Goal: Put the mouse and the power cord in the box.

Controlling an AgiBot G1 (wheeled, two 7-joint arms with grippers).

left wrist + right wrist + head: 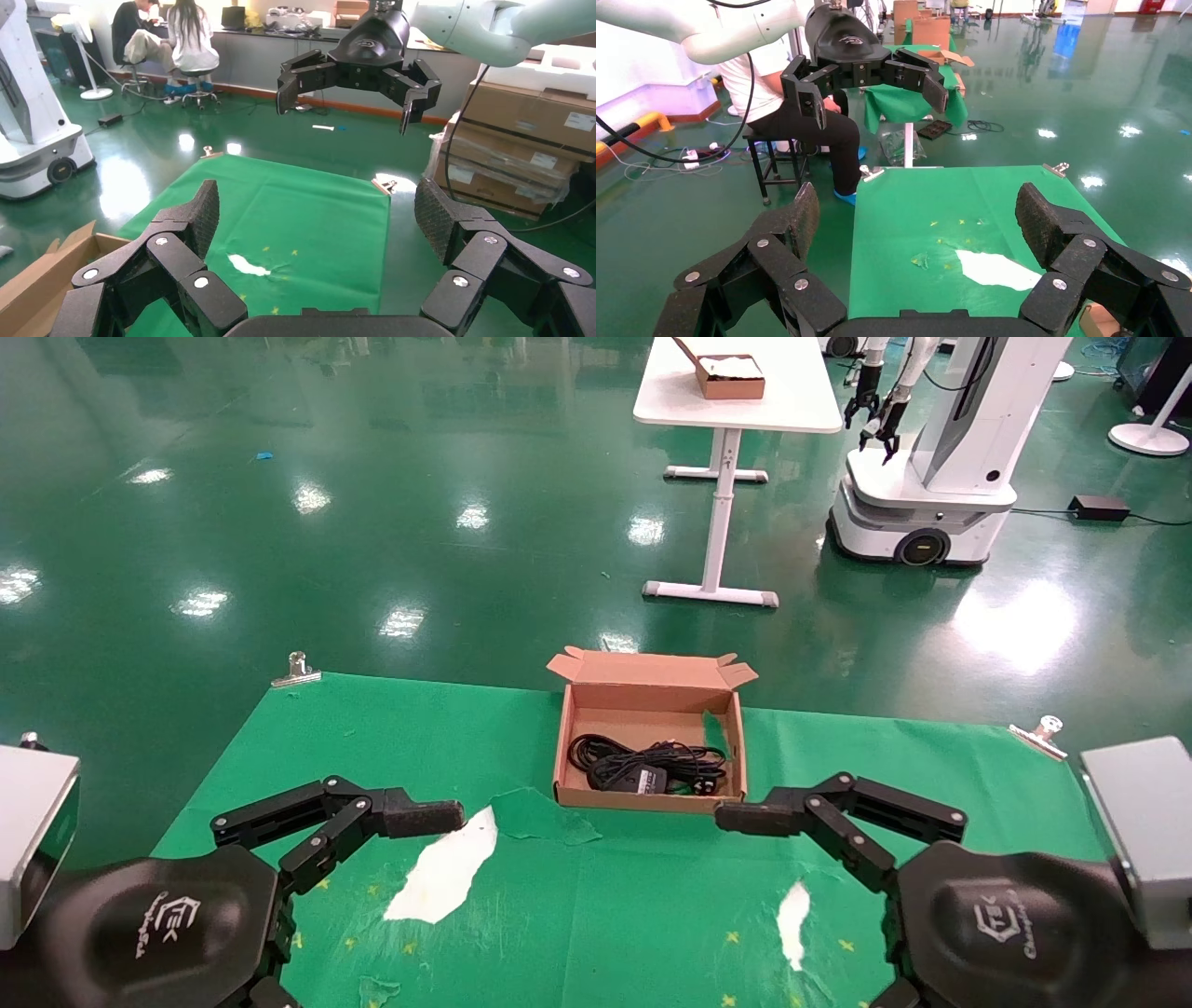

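Note:
The brown cardboard box (647,696) stands open at the middle of the green table; one corner of it shows in the left wrist view (42,267). Inside lies the black power cord (605,754) in a loose coil. A dark grey lump, seemingly the mouse, sits among the cables near the front wall. My left gripper (438,820) hovers open to the left of the box's front, its pads (204,210) wide apart over bare cloth. My right gripper (745,819) hovers open by the box's front right corner, its pads (1039,217) holding nothing.
The green cloth has white torn patches (447,873) (793,919) and a loose flap (540,817) before the box. Metal clips (296,668) (1041,728) hold its far corners. Across the floor stand a white table (736,407) with another box and a second robot (931,477).

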